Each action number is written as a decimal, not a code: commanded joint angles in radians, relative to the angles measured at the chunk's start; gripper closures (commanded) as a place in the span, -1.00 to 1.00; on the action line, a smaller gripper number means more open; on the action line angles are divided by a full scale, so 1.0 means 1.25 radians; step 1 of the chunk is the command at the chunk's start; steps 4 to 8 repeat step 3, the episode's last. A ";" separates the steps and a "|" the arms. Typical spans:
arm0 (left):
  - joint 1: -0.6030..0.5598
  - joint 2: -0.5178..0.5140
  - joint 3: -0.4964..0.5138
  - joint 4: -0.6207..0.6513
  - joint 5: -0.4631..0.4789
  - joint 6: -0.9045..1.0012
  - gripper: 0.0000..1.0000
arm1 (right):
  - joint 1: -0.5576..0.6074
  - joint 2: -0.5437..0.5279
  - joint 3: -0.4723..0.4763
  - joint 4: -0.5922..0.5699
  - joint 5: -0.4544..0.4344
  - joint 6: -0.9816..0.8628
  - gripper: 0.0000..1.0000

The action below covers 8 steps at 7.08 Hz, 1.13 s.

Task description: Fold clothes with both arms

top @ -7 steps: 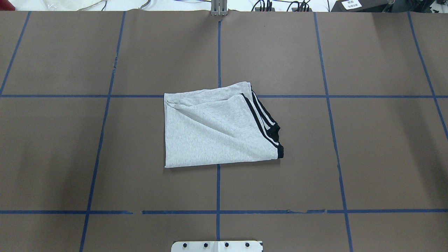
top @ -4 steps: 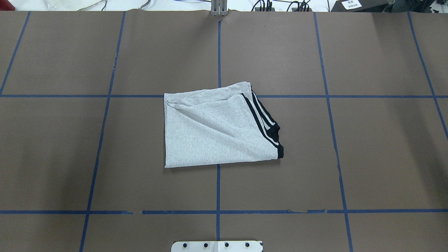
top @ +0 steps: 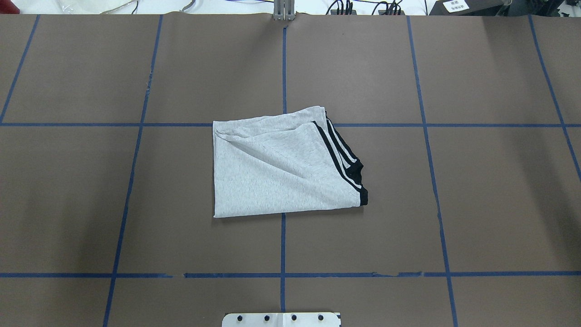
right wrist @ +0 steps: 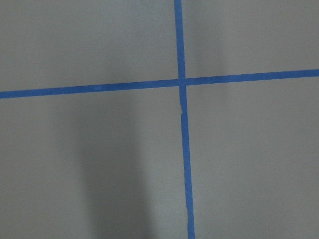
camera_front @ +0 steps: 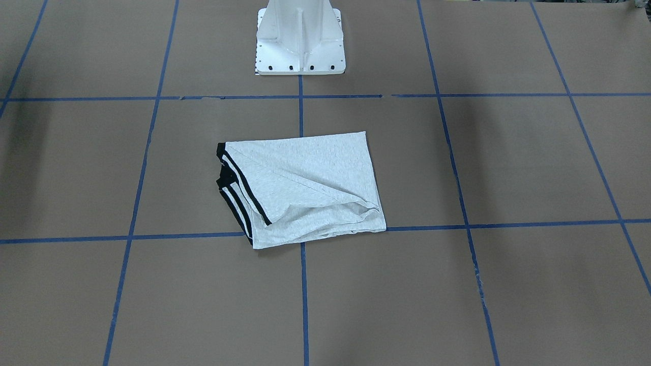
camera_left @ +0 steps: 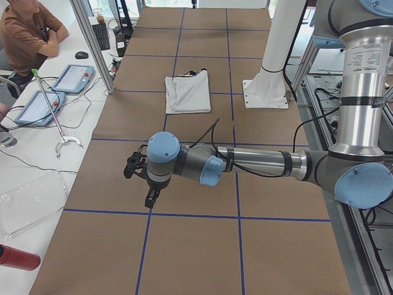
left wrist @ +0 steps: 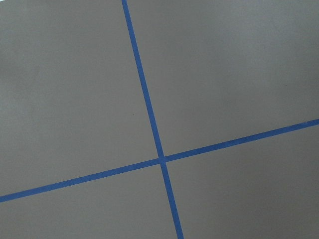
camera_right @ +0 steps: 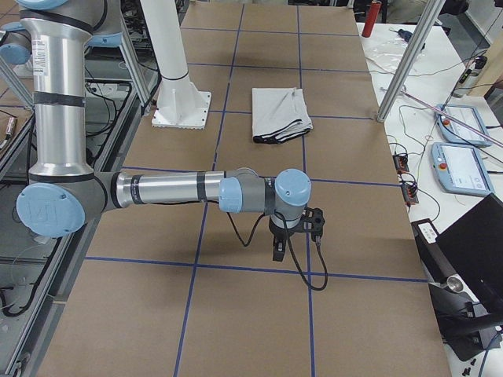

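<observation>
The grey T-shirt (top: 277,172) lies folded into a rough rectangle at the table's centre, black stripes along its right edge. It also shows in the front-facing view (camera_front: 305,183), the exterior left view (camera_left: 187,92) and the exterior right view (camera_right: 279,114). Its print is hidden. My left gripper (camera_left: 149,198) hangs high over bare table far to the shirt's left. My right gripper (camera_right: 277,250) hangs well above bare table far to its right. I cannot tell whether either is open or shut. Both wrist views show only brown table and blue tape.
The white pedestal base (camera_front: 300,40) stands at the robot's side of the table. Blue tape lines (top: 283,245) grid the brown surface. A seated operator (camera_left: 24,31) and control tablets (camera_left: 70,77) are beyond the table's far edge, with a red can (camera_left: 18,257) nearby.
</observation>
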 commanded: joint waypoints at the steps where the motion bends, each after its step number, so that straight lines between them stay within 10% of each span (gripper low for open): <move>1: 0.000 0.001 -0.001 0.001 0.000 0.000 -0.99 | 0.000 -0.002 0.006 0.007 -0.002 0.002 -1.00; 8: 0.000 0.001 0.001 0.001 0.000 0.000 -0.99 | 0.000 -0.004 0.005 0.008 -0.002 0.002 -1.00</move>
